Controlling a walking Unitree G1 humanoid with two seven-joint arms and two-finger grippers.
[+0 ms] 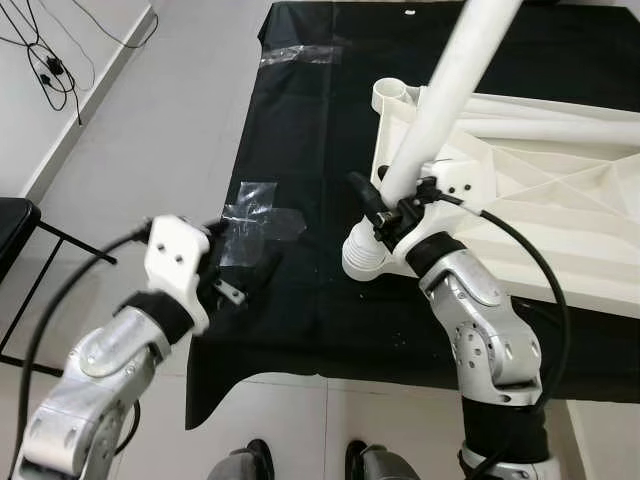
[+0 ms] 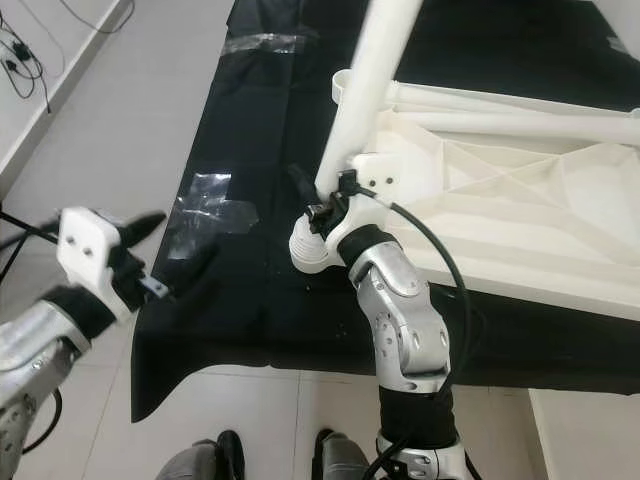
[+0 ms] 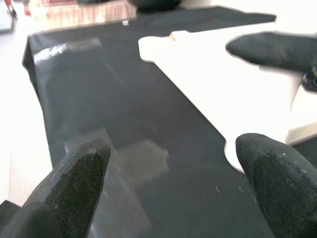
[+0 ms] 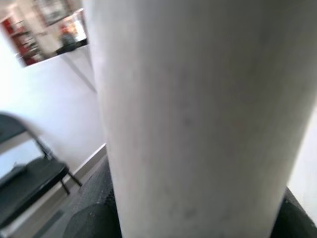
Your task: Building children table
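pale tiled floor (image 1: 150,130), white wall, black folding chair (image 1: 15,225) (left side).

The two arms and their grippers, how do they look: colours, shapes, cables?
Both arms are silver metal with rounded joint shells and black bands at the joints. Each wrist carries a white block with small dark holes. The left gripper and right gripper have long black fingers with textured pads. A black cable loops along each arm.

We are seeing clear tape (image 1: 258,215) lying on a black cloth (image 1: 300,120), a folding chair (image 1: 15,235) standing beside.
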